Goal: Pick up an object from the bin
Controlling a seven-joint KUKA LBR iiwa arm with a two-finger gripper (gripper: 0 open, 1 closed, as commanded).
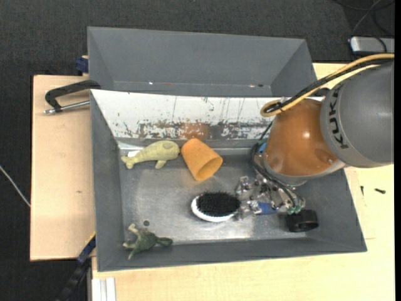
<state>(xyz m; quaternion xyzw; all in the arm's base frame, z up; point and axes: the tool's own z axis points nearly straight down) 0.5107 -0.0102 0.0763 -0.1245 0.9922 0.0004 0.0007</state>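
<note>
Brush (215, 207) is the thing nearest the claw, and it lies flat on the floor of a big grey metal bin (106, 187), near the front and a bit right of the middle.

The bin is the biggest thing. Its back wall is scratched and worn.

Next in size is the robot arm (360, 121). It is grey and comes in from the right, with a round orange cover (294, 143) on its wrist.

Below the cover hangs the claw (254, 199), low in the right part of the bin. It is just beside the right end of the brush. I cannot tell if it is touching the brush, or if the claw is spread apart or pressed together.

An orange cup (202, 158) lies tipped on its side near the back wall. Just left of it lies a pale yellow-green toy whale (153, 154).

The brush is oval, with black bristles and a white rim.

A little green toy dinosaur (143, 241) lies in the front left corner, well apart from the claw.

A small black thing (302, 221) sits just right of the claw. I cannot tell what it is.
</note>
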